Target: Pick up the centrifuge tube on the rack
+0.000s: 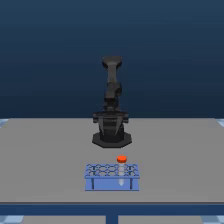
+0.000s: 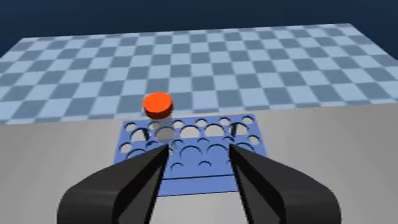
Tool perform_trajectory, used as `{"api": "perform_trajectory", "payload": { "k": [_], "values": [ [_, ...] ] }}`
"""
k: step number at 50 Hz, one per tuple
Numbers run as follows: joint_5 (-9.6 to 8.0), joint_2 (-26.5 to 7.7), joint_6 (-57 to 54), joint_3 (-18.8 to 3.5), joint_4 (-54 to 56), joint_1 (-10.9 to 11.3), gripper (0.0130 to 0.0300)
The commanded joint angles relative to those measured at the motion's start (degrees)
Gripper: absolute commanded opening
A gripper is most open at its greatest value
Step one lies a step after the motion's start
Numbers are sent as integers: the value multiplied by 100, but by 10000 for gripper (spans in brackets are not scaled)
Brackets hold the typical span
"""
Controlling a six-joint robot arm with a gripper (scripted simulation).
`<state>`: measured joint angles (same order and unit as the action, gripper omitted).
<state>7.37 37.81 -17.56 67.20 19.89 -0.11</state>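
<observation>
Okay, quick notes for you, operator:
Arm: your black arm is standing upright on its base at the back middle of the grey worktop, folded tall behind the rack.
Gripper: your gripper is sitting released, two dark fingers spread apart with a clear gap and nothing between them; you are seeing this in the wrist view only, the exterior view is not showing it clearly.
Rack: the light-blue rack is resting on the worktop in front of the arm base, two dark marks facing the exterior camera; in the wrist view it is lying just beyond your fingertips.
Centrifuge tube: the centrifuge tube is standing upright in a hole at one corner of the rack, on the side away from the arm and toward the exterior view's right, orange-red cap poking above the grid.
Contact: your gripper is hanging apart from the tube, not touching it.
</observation>
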Motion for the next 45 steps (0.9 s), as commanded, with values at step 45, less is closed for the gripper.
{"api": "perform_trajectory", "payload": {
  "k": [45],
  "values": [
    [178,-2290,-2902,-1760,3091,765,300]
  ]
}}
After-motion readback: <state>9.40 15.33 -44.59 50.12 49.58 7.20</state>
